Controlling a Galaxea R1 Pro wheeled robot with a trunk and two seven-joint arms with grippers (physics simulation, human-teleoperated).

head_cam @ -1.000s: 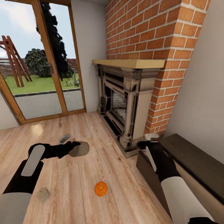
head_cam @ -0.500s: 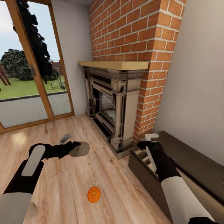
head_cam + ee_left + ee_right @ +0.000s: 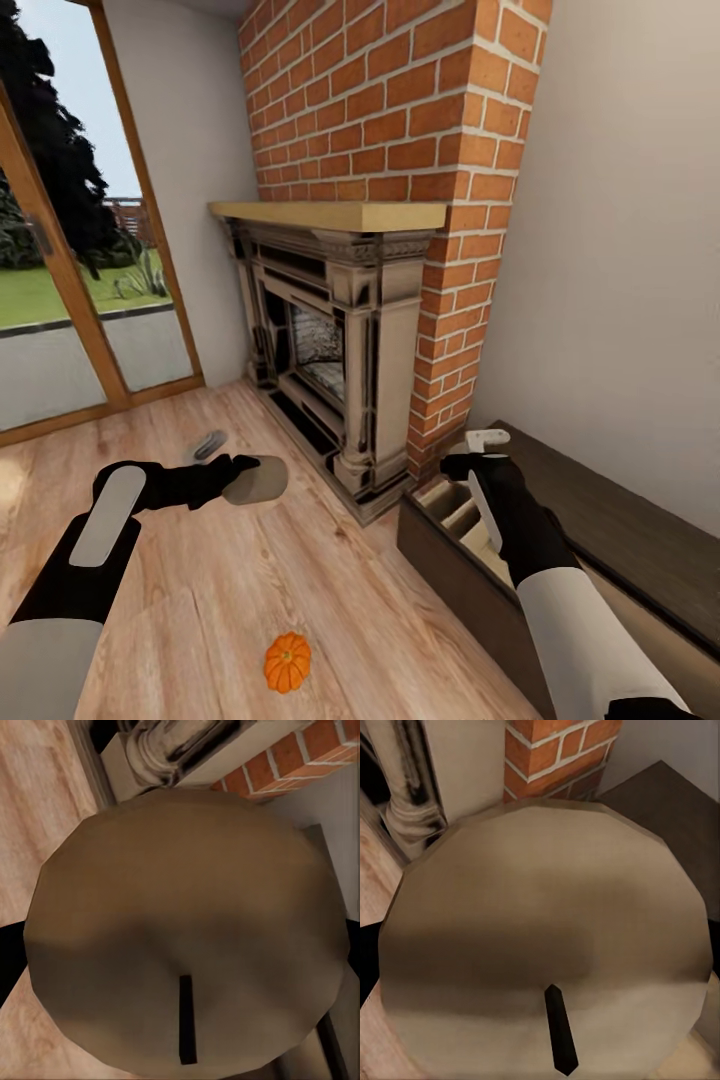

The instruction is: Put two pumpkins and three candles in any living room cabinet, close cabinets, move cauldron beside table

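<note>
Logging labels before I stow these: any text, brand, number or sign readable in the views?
None: no lettering shows on the candles held in each tool, the pumpkin, the open cabinet or the fireplace.

Bright, even daylight from glass door (image 3: 60,300) at 9 o'clock | soft faint shadows | slight blur | wide-angle stretch at edges
</note>
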